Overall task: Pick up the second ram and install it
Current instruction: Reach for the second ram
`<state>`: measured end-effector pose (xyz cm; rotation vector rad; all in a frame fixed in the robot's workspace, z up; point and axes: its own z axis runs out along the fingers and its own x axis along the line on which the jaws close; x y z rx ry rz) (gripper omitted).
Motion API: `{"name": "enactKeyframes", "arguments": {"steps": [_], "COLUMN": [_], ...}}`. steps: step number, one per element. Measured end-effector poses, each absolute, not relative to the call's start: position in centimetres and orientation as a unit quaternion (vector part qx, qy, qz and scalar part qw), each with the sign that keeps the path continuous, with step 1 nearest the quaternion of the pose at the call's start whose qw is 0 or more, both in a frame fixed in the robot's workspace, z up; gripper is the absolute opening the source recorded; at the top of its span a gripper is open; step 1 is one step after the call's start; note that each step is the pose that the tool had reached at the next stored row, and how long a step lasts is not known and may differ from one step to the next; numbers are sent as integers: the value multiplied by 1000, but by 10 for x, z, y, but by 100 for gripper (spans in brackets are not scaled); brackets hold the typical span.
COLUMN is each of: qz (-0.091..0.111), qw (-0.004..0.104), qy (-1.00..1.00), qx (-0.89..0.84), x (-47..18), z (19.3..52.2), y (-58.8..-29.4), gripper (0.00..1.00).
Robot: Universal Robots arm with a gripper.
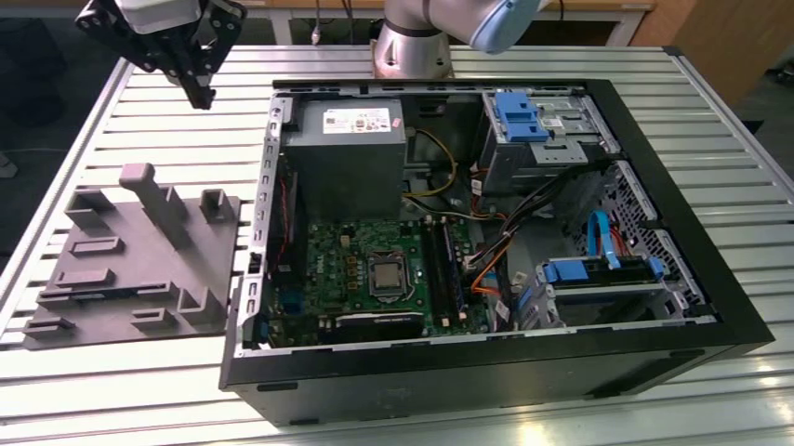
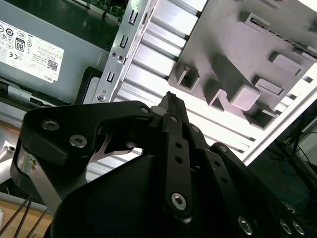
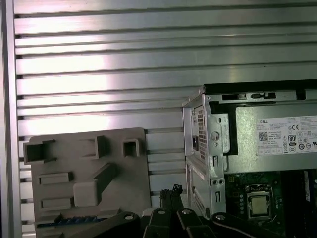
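A thin blue-green strip, the second ram [image 3: 74, 219], lies along one edge of the grey fixture plate [image 3: 84, 168], partly hidden by my gripper's black linkage. My gripper [image 1: 199, 96] hangs high above the slatted table at the far left of the exterior view, beyond the fixture plate [image 1: 125, 260] and left of the open computer case [image 1: 496, 232]. Its fingers [image 3: 171, 191] are shut together with nothing between them, as the second wrist view also shows for the gripper [image 2: 171, 99]. The green motherboard [image 1: 372, 269] with its long black slots [image 1: 441, 269] lies inside the case.
A grey power-supply box [image 1: 345, 149] fills the case's far left corner. Blue drive brackets [image 1: 522, 116] and bundled cables [image 1: 496, 251] sit at the exterior view's right. The case wall [image 1: 267, 232] stands between the fixture and the motherboard. The processor socket [image 3: 258, 206] holds a silver processor.
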<state>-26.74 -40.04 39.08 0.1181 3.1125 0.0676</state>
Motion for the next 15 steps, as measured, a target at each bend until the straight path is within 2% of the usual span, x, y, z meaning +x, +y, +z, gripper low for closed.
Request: {"name": "enactKeyframes", "arguments": {"steps": [15], "qz": [22], "qw": [13], "qy": [999], "qx": [38], "x": [-280], "z": [391], "y": [-401], "gripper": [11]}}
